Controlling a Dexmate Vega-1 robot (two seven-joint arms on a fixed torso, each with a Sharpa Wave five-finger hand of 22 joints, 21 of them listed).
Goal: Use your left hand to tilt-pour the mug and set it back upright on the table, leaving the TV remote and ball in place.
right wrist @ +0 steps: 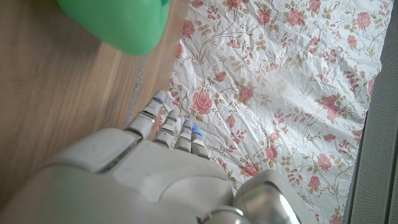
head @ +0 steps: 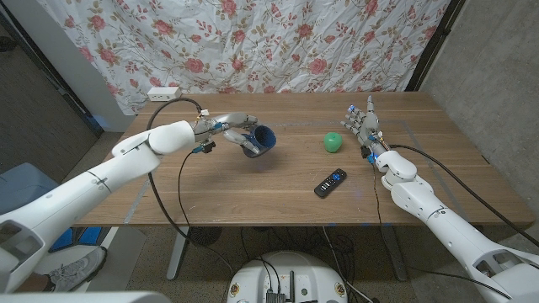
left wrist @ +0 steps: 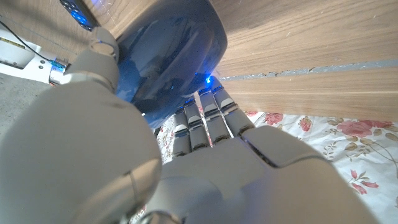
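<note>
My left hand [head: 226, 126] grasps the blue mug [head: 261, 140], tipped on its side above the table [head: 253, 189], mouth toward three o'clock. My right hand [head: 362, 122] stands released, fingers apart, the green ball [head: 333, 142] just beside it at nine o'clock; the TV remote [head: 330, 183] at seven.

Left robot hand [head: 226, 128] closed, right robot hand [head: 362, 122] open-fingered

I count one blue mug [head: 261, 140] held above the table, and on it one green ball [head: 333, 142] and one black TV remote [head: 330, 182]. One white power strip [head: 163, 93] sits at the far edge. Two robot hands: left hand [head: 226, 128], right hand [head: 361, 122].
</note>
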